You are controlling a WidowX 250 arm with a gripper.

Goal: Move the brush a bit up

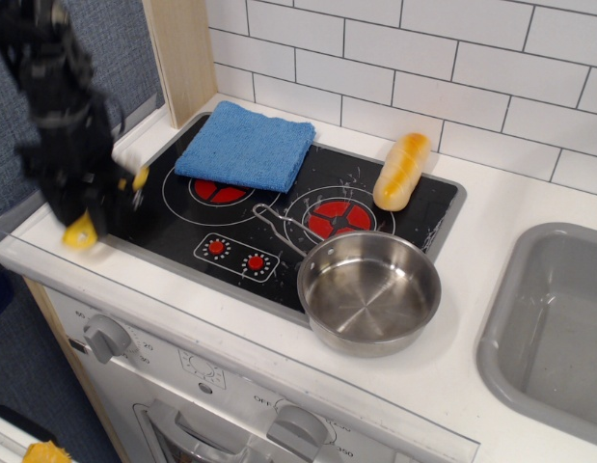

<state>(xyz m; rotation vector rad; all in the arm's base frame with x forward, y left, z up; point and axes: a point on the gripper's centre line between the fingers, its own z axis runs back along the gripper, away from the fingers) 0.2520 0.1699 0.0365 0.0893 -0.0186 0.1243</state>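
Observation:
The yellow brush [79, 232] is at the left edge of the stove top. Its handle end sticks out below the gripper and a bit of its head [140, 177] shows at the gripper's right side. My black gripper [94, 214] is blurred by motion and stands closed around the middle of the brush. The brush looks raised a little off the counter. Its bristles are mostly hidden.
A blue cloth [246, 145] lies on the back left burner. A bread roll [401, 170] lies at the back right of the stove [279, 227]. A steel pan [368, 289] sits at the front right. A grey sink [558, 323] is at the far right. A wooden post [182, 53] stands behind.

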